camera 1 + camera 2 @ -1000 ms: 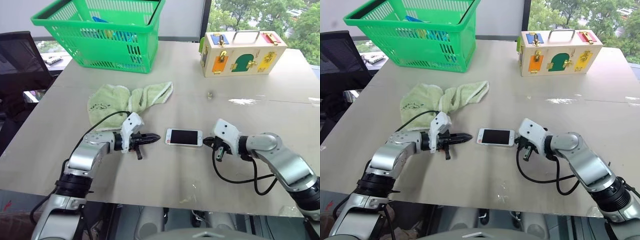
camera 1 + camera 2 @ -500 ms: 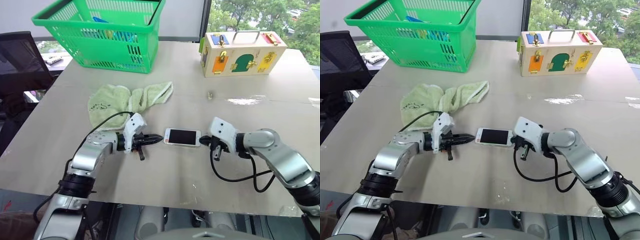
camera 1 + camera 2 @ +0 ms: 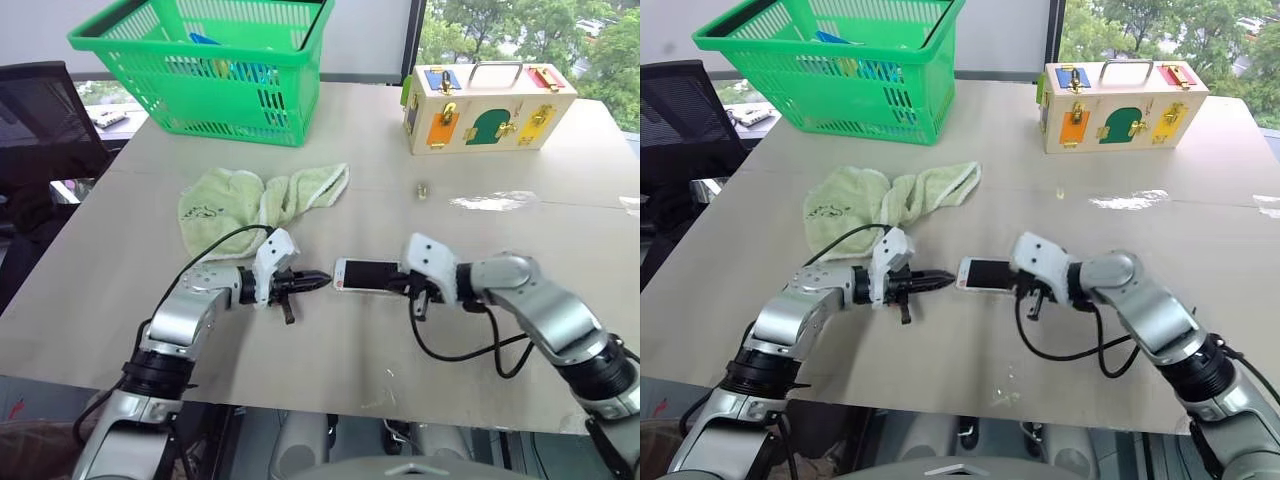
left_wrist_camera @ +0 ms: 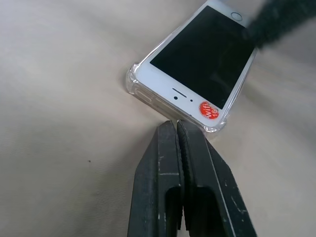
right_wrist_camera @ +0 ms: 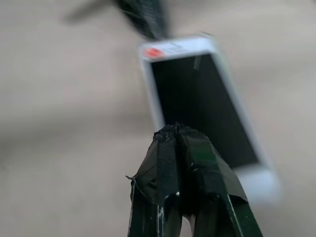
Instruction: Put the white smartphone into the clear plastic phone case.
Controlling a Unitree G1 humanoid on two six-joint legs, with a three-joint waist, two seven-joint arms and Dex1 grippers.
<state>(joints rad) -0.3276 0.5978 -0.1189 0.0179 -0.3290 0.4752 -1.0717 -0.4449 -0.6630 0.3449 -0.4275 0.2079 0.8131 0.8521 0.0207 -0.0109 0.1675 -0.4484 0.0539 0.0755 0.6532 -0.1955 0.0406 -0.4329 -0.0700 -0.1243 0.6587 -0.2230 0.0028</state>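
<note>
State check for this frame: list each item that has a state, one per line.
white smartphone: lying flat, screen up and dark, seated in the clear plastic phone case.
left gripper: shut, tip at the phone's end.
right gripper: shut, tip over the screen.
green basket: upright, items inside.
green towel: crumpled.
wooden latch box: doors closed.

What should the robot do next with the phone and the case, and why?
Probably press down on the phone with the shut right gripper, whose tips sit over the screen. The phone already lies in the clear case, whose rim shows around its corner, and the shut left gripper sits at that end, as if to brace it. Full seating can't be judged.
</note>
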